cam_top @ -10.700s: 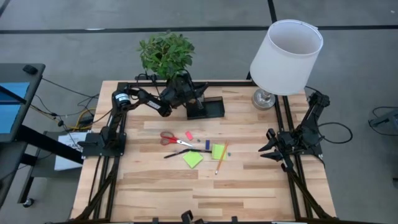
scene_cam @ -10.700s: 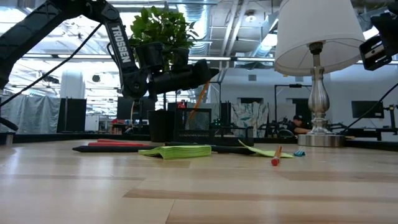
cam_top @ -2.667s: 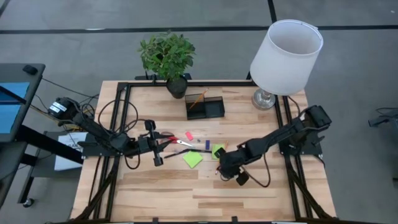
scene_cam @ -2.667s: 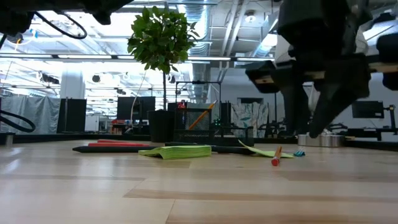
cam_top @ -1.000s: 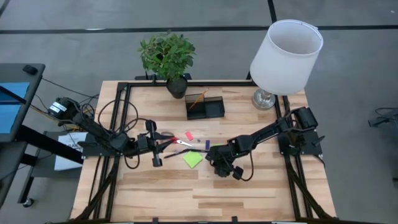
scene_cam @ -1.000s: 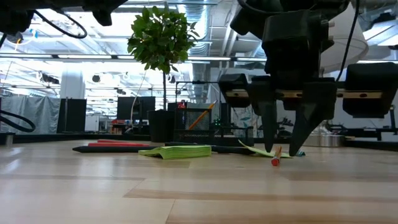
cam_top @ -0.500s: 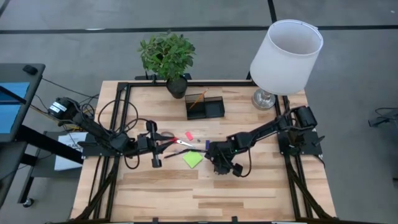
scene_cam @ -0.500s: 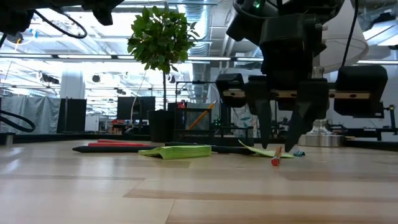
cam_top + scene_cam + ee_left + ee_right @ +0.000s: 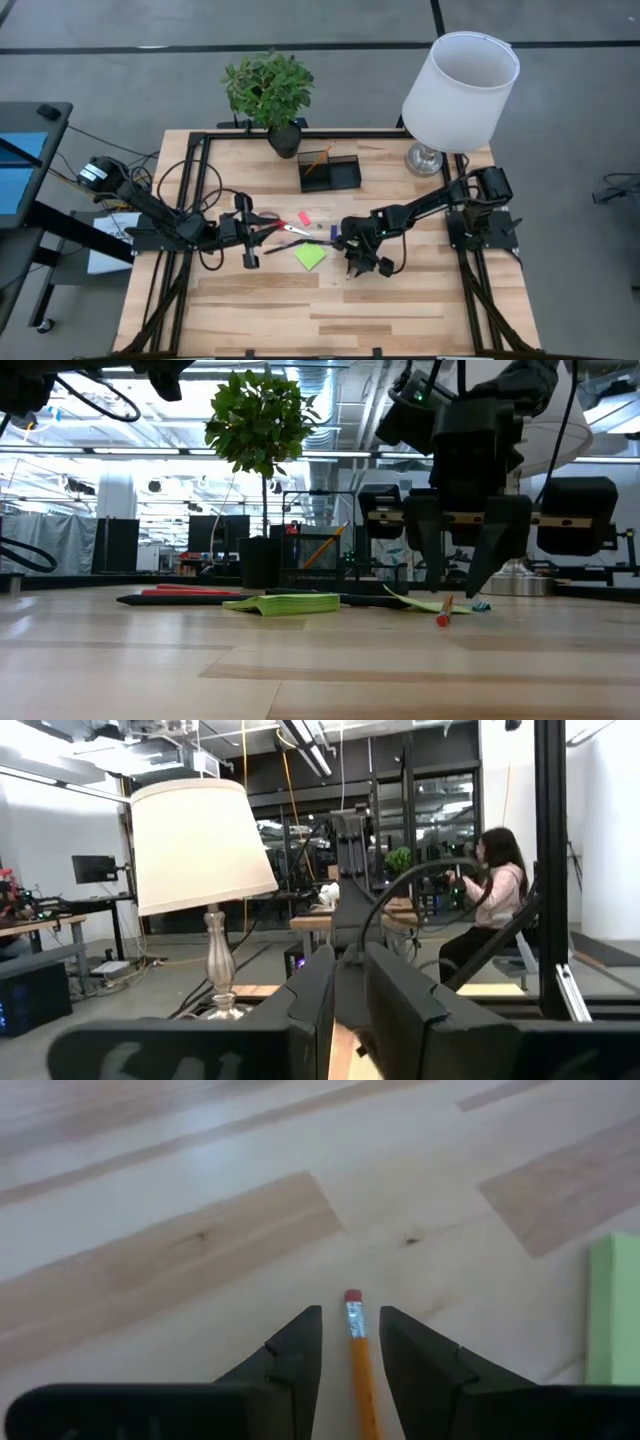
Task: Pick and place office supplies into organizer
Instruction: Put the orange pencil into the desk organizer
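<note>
Orange pencil (image 9: 358, 1365) lies flat on the pale wood surface (image 9: 400, 300), and its long axis runs straight between the two fingers of the right gripper (image 9: 350, 1342). The eraser end pokes out just past the fingertips. The jaws stand parted, one on each side of the shaft, with a thin gap either way, so nothing is grasped yet. A green sticky pad (image 9: 612, 1310) sits just beside the pencil. Seen from above, this gripper hangs low over the scattered supplies, well short of the dark organizer (image 9: 330, 172) at the back of the surface. The pencil is already lined up; I judge the coming move is only a squeeze. The left gripper (image 9: 262, 227) waits by the red scissors (image 9: 280, 225), and its jaws stand slightly open.
</note>
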Controlling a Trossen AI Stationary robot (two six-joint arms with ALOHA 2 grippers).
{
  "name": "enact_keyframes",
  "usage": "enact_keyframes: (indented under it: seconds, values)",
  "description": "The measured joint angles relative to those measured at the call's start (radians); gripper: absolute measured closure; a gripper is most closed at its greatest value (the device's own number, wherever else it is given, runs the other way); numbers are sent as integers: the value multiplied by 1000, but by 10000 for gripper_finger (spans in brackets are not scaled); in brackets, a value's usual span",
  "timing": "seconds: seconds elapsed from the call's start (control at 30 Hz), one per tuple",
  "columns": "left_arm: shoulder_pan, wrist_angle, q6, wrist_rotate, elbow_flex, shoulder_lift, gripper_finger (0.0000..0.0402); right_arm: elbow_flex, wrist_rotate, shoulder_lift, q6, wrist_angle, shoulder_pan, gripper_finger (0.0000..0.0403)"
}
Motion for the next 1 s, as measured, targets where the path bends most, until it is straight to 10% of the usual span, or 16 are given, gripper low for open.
enact_keyframes:
  seconds: [1.0]
  values:
    - [0, -2, 3, -2, 33, 0, 350, -45, -118, 59, -12, 155, -25, 301]
